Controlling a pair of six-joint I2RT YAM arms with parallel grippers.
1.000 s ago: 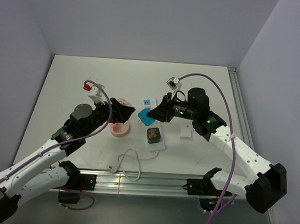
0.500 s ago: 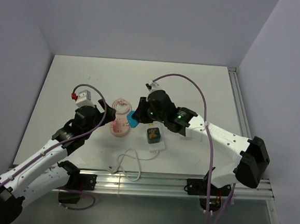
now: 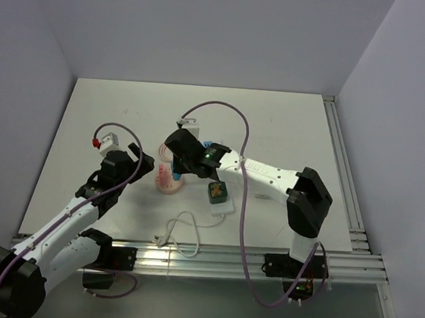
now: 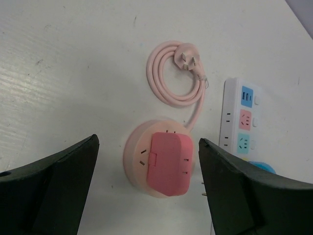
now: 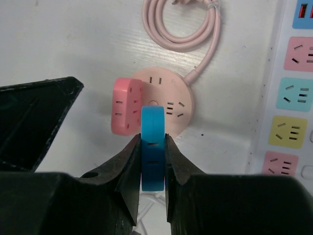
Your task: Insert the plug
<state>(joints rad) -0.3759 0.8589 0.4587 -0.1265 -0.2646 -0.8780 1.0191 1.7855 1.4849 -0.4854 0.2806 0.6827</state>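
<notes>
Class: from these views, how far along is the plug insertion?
Done: the right gripper is shut on the blue plug, holding it over the pink round socket. In hand: alignment, with the left gripper open to the left of the socket. Left: pushing the plug in; it looks unseated.

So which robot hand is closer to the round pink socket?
The right. The right gripper hangs directly over the round pink socket, clamping a blue plug; the left gripper sits open just to its left.
</notes>
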